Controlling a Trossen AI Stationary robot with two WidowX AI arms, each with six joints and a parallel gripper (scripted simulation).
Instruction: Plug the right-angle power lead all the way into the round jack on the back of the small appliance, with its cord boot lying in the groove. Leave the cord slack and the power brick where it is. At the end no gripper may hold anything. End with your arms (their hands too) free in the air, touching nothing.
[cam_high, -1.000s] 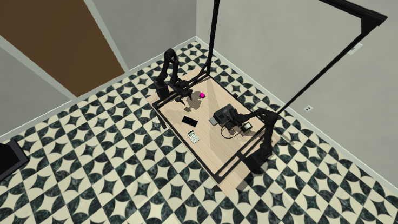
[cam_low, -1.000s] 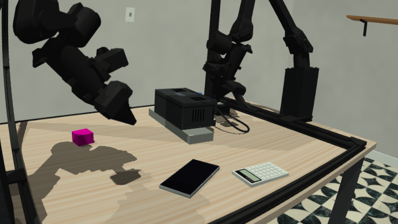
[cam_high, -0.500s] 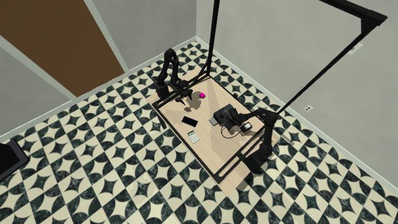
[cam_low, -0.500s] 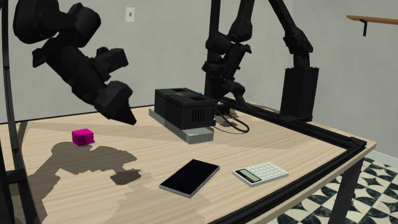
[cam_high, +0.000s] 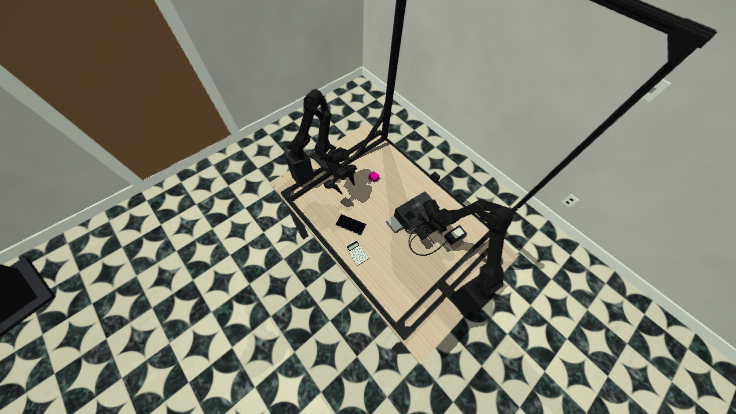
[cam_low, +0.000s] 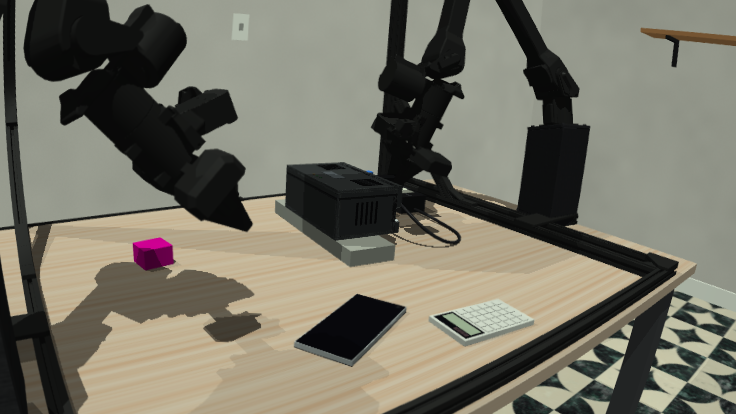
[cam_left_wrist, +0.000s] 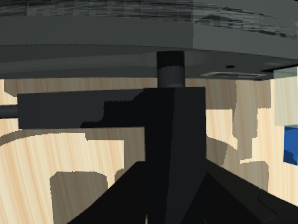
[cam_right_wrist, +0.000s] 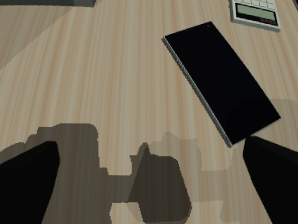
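The small black appliance (cam_high: 411, 210) (cam_low: 334, 198) stands on a grey base (cam_low: 360, 250) at the table's right half. My left gripper (cam_high: 427, 225) (cam_left_wrist: 171, 169) is at its back, shut on the black right-angle plug (cam_left_wrist: 175, 120). In the left wrist view the plug's barrel (cam_left_wrist: 170, 70) meets the appliance's dark back face (cam_left_wrist: 100, 45), and a short length of barrel shows. The cord boot (cam_left_wrist: 75, 110) sticks out sideways. The cord (cam_high: 422, 249) (cam_low: 437, 232) loops slack on the table to the power brick (cam_high: 455, 235). My right gripper (cam_high: 337, 182) (cam_low: 240, 222) (cam_right_wrist: 153, 149) is open and empty, in the air.
A black phone (cam_high: 351, 223) (cam_low: 352, 326) (cam_right_wrist: 222, 82) and a white calculator (cam_high: 357, 253) (cam_low: 483, 320) (cam_right_wrist: 255, 10) lie near the front edge. A magenta cube (cam_high: 374, 176) (cam_low: 152, 253) sits near the right arm. A black frame rims the table.
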